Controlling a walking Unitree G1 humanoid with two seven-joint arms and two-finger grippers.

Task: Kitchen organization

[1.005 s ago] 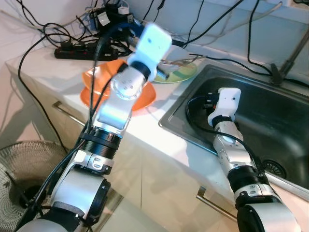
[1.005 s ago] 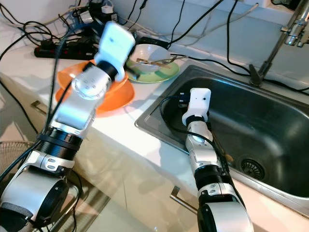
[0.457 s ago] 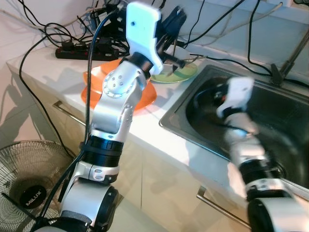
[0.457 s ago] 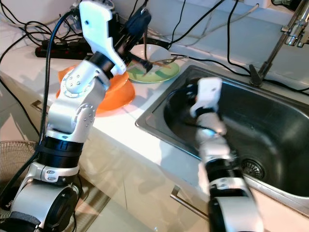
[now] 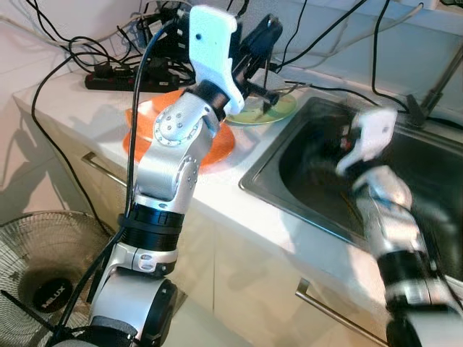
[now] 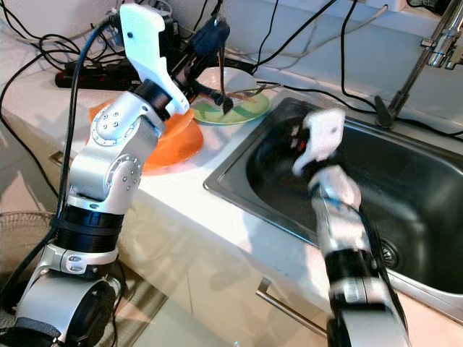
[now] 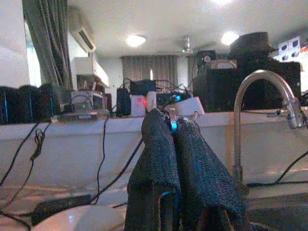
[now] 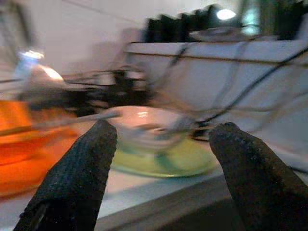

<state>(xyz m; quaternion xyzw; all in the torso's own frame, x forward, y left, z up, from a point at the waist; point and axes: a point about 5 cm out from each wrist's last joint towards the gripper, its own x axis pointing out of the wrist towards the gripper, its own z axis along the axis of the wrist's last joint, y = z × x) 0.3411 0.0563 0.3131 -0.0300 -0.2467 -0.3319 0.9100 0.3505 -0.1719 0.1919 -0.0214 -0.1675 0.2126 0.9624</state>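
Two arms reach over a white kitchen counter [image 5: 87,108] with a steel sink [image 6: 427,181] set into it. The left gripper [image 6: 210,47] is raised above the back of the counter, its two black fingers [image 7: 159,144] pressed together with a thin utensil held between them, hanging down; past their tips the left wrist view looks level across the room toward a curved tap [image 7: 262,96]. Just below and beyond those closed jaws sits a green plate [image 6: 235,108] with a white bowl [image 6: 228,79] on it, and a thin metal utensil [image 6: 249,91] lies across the bowl, its long axis running roughly along the counter's back edge, one end pointing toward the sink and the other toward the orange bowl [image 5: 152,130]; which end is the handle cannot be told. The orange bowl rests on the counter beside the green plate, under the left forearm. A black power strip [image 5: 119,81] and tangled cables [image 5: 72,54] lie behind it. The right gripper [image 8: 163,159] is over the sink near its counter-side rim, blurred in the head views; its jaws stand wide apart and hold nothing, and the plate with the white bowl appears in the gap between them, farther off. A floor fan [image 5: 51,282] stands below the counter
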